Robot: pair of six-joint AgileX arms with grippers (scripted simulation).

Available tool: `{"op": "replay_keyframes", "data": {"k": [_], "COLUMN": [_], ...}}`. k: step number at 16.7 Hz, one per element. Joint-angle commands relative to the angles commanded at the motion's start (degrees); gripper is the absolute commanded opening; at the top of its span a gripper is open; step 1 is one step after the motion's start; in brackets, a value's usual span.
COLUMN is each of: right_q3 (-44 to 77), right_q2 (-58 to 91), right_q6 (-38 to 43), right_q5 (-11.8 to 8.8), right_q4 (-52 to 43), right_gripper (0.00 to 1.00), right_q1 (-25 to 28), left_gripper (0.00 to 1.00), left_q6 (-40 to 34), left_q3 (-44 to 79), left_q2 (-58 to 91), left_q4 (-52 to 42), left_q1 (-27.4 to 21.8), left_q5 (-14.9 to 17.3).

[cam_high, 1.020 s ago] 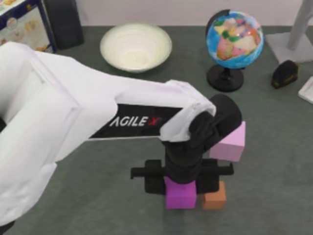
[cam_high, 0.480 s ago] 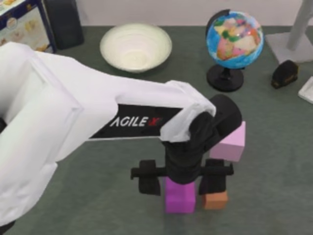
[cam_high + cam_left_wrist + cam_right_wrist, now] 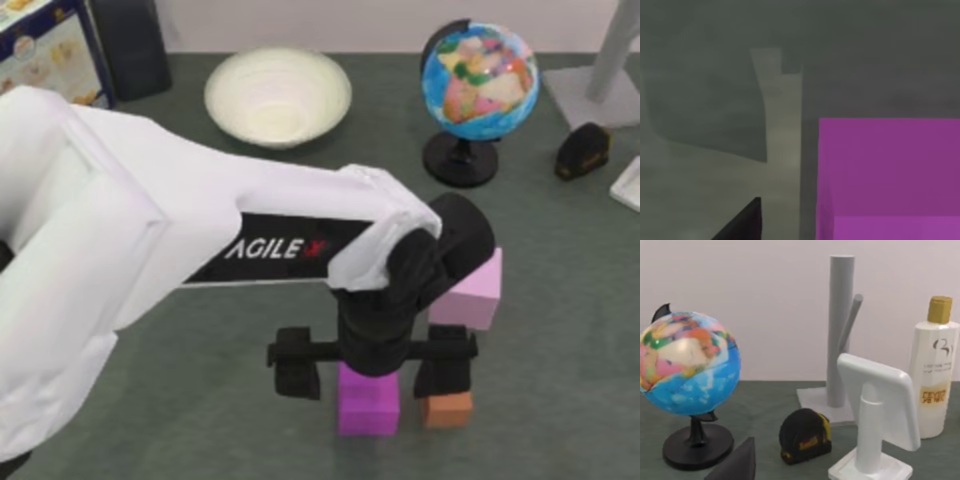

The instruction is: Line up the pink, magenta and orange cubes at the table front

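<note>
Magenta cube [image 3: 368,398] sits at the table front [image 3: 200,420], directly under the left gripper [image 3: 372,365], whose two black fingers [image 3: 297,364] stand spread wide to either side of it, clear of its faces. The orange cube [image 3: 446,408] rests just to the right of the magenta one, a narrow gap between them, with the gripper's right-hand finger above its rear edge. The pink cube [image 3: 470,292] lies farther back and to the right, partly hidden by the left arm's black wrist (only its right portion shows from above).

The left wrist view adds what the top camera cannot: the magenta cube's flat top face [image 3: 888,170] seen close, bare green-grey felt beside it, and one dark fingertip [image 3: 742,224] apart from the cube.

The right arm is out of the top view; its wrist camera looks across the back of the table at a globe [image 3: 688,364], a black tape measure [image 3: 804,436], a grey post on a base [image 3: 838,330], a white stand [image 3: 878,410] and a white bottle with a gold cap [image 3: 936,375]. Only a dark finger tip [image 3: 737,464] of the right gripper shows there, so I cannot tell its spread.
</note>
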Motion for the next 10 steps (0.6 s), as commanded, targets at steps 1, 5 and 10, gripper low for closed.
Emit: {"op": "replay_keyframes", "data": {"k": [1, 5, 10], "right_q3": [0.0, 0.0, 0.0], "right_q2": [0.0, 0.0, 0.0], "right_q6": [0.0, 0.0, 0.0], "right_q5": [0.0, 0.0, 0.0], "right_q4": [0.0, 0.0, 0.0], "right_gripper": [1.00, 1.00, 1.00], "right_q1": [0.0, 0.0, 0.0], "left_gripper": [1.00, 1.00, 1.00], "left_q6": [0.0, 0.0, -0.3], "left_q3": [0.2, 4.1, 8.2], "left_q2": [-0.1, -2.4, -5.5], "left_q4": [-0.2, -6.8, -13.8], "left_q1": [0.0, 0.1, 0.9], "left_q5": [0.0, 0.1, 0.0]}}
